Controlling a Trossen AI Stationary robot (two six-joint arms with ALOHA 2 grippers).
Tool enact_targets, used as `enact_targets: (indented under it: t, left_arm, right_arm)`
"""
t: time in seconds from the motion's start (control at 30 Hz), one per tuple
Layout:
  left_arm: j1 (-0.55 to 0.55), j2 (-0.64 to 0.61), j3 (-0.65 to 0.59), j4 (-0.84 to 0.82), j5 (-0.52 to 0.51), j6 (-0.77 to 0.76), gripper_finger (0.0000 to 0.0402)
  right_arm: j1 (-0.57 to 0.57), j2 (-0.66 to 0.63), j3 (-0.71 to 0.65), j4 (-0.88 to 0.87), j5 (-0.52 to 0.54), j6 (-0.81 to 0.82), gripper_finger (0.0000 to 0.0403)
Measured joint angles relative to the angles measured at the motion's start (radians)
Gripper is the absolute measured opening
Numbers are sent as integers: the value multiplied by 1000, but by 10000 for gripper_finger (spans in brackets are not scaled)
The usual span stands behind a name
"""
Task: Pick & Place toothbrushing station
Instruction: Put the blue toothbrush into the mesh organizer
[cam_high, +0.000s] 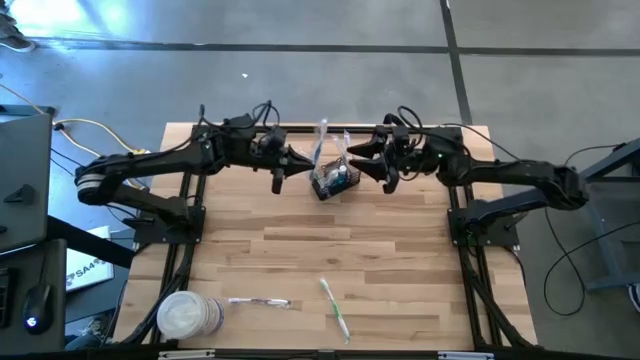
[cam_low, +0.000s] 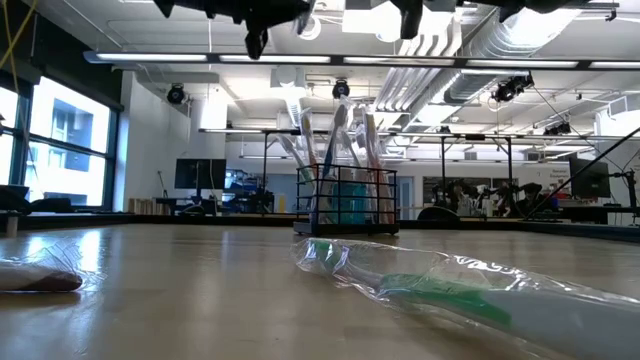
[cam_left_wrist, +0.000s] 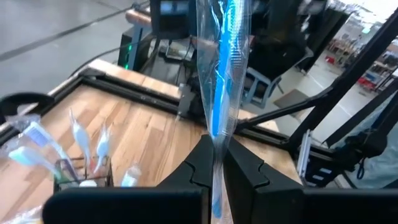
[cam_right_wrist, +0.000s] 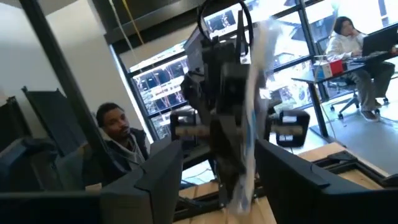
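The toothbrushing station (cam_high: 330, 182), a small black wire basket, stands on its base at the far middle of the table, and several wrapped toothbrushes (cam_low: 340, 130) stand upright in it. My left gripper (cam_high: 302, 163) is just left of it, shut on a blue toothbrush in a clear wrapper (cam_left_wrist: 225, 74). From the basket's right, my right gripper (cam_right_wrist: 217, 149) faces that toothbrush (cam_right_wrist: 252, 124). It is open, with one finger on each side and nothing between them. My left gripper pinches the wrapped blue toothbrush low on its length (cam_left_wrist: 217, 142) between its two fingers, through the clear wrapper. The fingers come about level from the table's left and lie across the brush. The brush stands upright above the fingers, lifted clear, and a short end shows below them.
Near the front edge lie a round white tub (cam_high: 190, 315), a wrapped toothbrush (cam_high: 258, 302) and a green wrapped toothbrush (cam_high: 335, 308). The wood between them and the basket is bare. People sit in the room beyond the table (cam_right_wrist: 118, 134).
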Motion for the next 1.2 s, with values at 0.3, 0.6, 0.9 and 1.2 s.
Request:
enact_targets:
  t: [0.3,0.6,0.9,1.2]
  left_arm:
    - [-25,54,0,5,-9,0,14]
    - [-27,62,0,6,-16,3,14]
    - [-27,62,0,5,-16,3,14]
    - [-27,62,0,9,-16,3,14]
  right_arm:
    - [-15,92,89,-16,19,32,186]
    - [-15,178,159,-17,-42,61,209]
    - [-11,243,194,-18,-58,69,211]
    - [-5,258,194,-29,-61,55,210]
